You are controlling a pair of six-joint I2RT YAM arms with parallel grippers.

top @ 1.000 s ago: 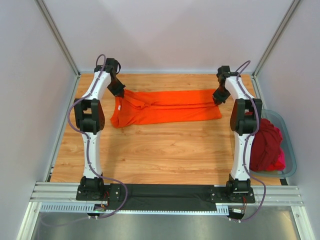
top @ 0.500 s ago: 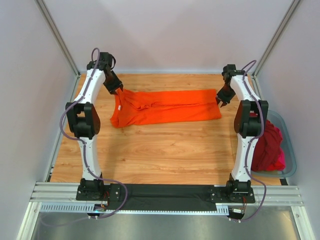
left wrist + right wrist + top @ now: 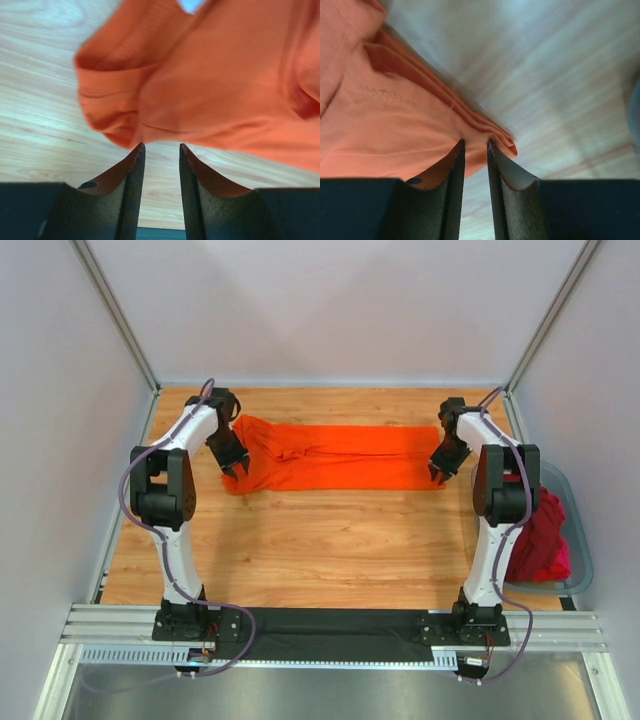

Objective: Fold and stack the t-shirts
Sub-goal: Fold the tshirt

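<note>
Since the orange t-shirt (image 3: 335, 455) lies as a long folded strip across the far part of the table (image 3: 320, 550), I have bare wood along its whole near edge to move in. The side walls stand close beyond each end. At the right edge, the tub (image 3: 581, 540) holds the dark red and pink t-shirts (image 3: 535, 530). My left gripper (image 3: 161, 146) stands parted with nothing between the fingers, the strip's near left corner just ahead of the tips. My right gripper (image 3: 475, 142) shows a narrow empty slot, its tips at the layered near right corner.
</note>
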